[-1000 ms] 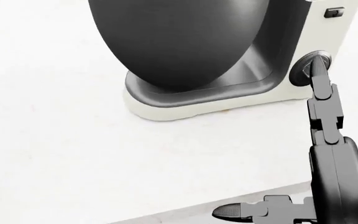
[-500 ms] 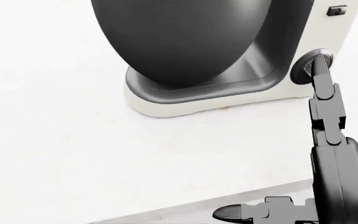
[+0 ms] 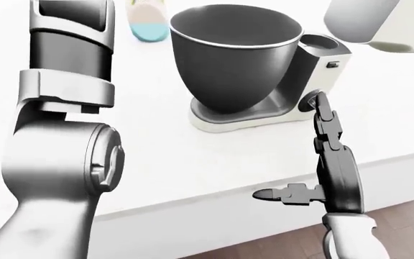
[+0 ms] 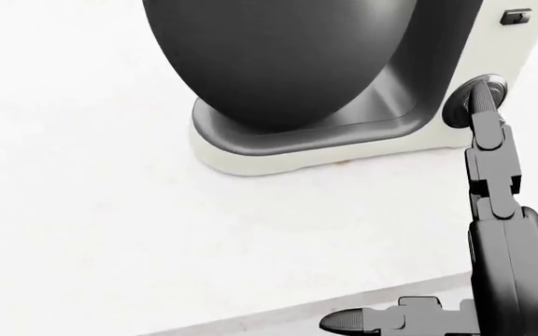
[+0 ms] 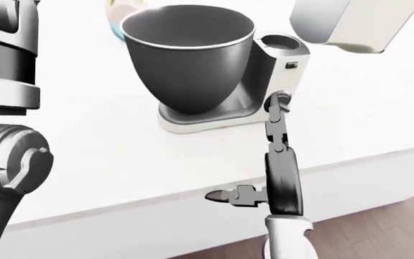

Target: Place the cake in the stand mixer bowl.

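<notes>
On the white desk [image 3: 156,156] stands a cream stand mixer [image 3: 315,70] with its dark bowl [image 3: 232,59] open at the top. The right hand [image 3: 322,151] is spread: 1 finger points up by the mixer's round knob [image 3: 309,101], and 1 sticks out to the left. The left arm [image 3: 56,135] fills the left-eye view's left side; its hand is out of sight. A pale blue cake [image 3: 148,21] sits at the top, left of the bowl.

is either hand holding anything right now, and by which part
Nothing is held. The right hand is open, one fingertip at the mixer's side knob. The left hand is out of view.
</notes>
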You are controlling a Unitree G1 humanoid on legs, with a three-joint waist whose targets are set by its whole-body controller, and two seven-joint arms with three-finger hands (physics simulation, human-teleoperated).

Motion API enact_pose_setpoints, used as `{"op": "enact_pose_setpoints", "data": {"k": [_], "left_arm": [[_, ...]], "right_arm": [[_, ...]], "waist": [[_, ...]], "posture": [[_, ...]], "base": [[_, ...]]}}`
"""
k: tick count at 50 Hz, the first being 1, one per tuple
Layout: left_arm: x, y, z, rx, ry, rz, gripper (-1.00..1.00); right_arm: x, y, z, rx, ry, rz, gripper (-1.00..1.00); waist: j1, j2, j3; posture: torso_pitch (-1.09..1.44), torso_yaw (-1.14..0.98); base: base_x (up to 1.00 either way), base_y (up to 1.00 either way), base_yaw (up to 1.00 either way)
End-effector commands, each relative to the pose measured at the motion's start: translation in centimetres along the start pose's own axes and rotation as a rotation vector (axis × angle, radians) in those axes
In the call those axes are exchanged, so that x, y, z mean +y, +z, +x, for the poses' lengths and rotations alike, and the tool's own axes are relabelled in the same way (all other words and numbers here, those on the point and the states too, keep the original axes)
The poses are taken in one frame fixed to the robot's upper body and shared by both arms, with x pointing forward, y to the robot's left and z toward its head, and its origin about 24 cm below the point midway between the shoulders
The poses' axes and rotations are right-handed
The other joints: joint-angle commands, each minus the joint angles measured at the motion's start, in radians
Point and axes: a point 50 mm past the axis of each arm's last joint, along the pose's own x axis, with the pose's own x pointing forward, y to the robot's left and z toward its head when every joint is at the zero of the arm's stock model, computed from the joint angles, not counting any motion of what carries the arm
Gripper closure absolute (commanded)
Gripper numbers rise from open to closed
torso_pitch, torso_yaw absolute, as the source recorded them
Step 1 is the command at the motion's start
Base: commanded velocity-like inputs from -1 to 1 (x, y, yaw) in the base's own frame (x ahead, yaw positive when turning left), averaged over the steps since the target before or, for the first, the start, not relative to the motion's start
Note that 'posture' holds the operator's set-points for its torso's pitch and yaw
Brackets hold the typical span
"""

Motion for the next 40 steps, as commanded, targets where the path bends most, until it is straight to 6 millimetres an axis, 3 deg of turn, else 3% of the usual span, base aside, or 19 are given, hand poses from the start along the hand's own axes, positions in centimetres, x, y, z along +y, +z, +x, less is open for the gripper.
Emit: {"op": "enact_pose_setpoints", "data": {"k": [1,11,27,40], "left_arm": [[1.0,3.0,-0.2,-0.127,0.061,0.012,1.00],[-0.9,4.2,-0.1,-0.163,0.036,0.013,1.00],[-4.6,7.8,-0.4,-0.268,-0.005,-0.038,1.00],[-6.8,8.7,-0.5,-0.308,-0.042,-0.105,1.00]], "right_arm": [[-0.5,1.1,-0.2,-0.071,-0.030,0.004,-1.00],[-0.6,1.2,-0.3,-0.075,-0.032,0.003,-1.00],[-0.6,1.3,-0.3,-0.076,-0.031,0.003,-1.00],[-0.8,1.7,-0.6,-0.083,-0.032,-0.004,-1.00]], "waist": [[0.000,0.000,-0.028],[0.000,-0.002,-0.028],[0.000,-0.008,-0.025],[0.002,-0.010,-0.025]], "posture": [[0.00,0.00],[0.00,0.00],[0.00,0.00],[0.00,0.00]], "base": [[0.00,0.00,0.00],[0.00,0.00,0.00],[0.00,0.00,0.00],[0.00,0.00,0.00]]}}
